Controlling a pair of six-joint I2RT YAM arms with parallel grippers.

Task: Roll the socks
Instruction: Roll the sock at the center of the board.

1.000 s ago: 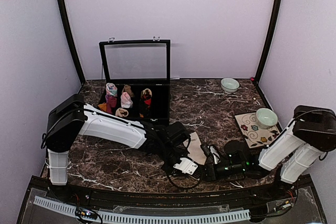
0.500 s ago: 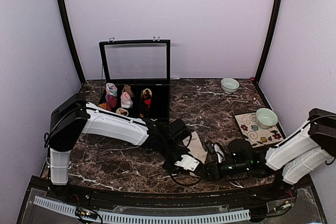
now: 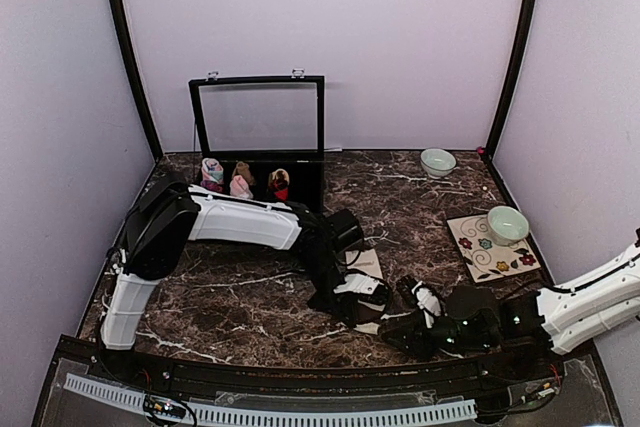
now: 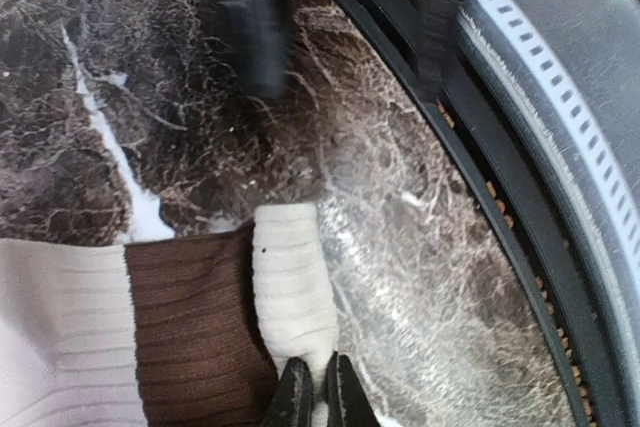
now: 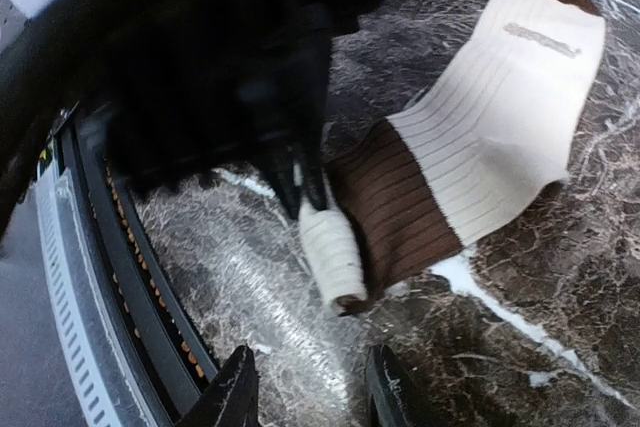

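- Cream sock (image 5: 490,137) lies flat on the table (image 3: 230,287), near the front edge and about midway between my two arms. Brown toe points away from me; brown cuff band is toward the near rim.
- The cuff ends in a short cream roll (image 4: 290,292), only a turn or so. The rest of the sock is unrolled.
- Left fingers (image 4: 297,397): pinched together on the end of that cream roll, with fabric caught between the tips.
- Left arm: shoulder raised at the left side, forearm running right across the table to the centre, wrist bent down so the fingers point at the table close to the front rim.
- Right fingers (image 5: 238,395): parted with nothing between them, hanging just short of the roll and not touching the sock.
- Right arm: stretched low along the front edge from the right, pointing left at the cuff.
- Further out: an open black case (image 3: 300,192) at the back left holds rolled bundles.
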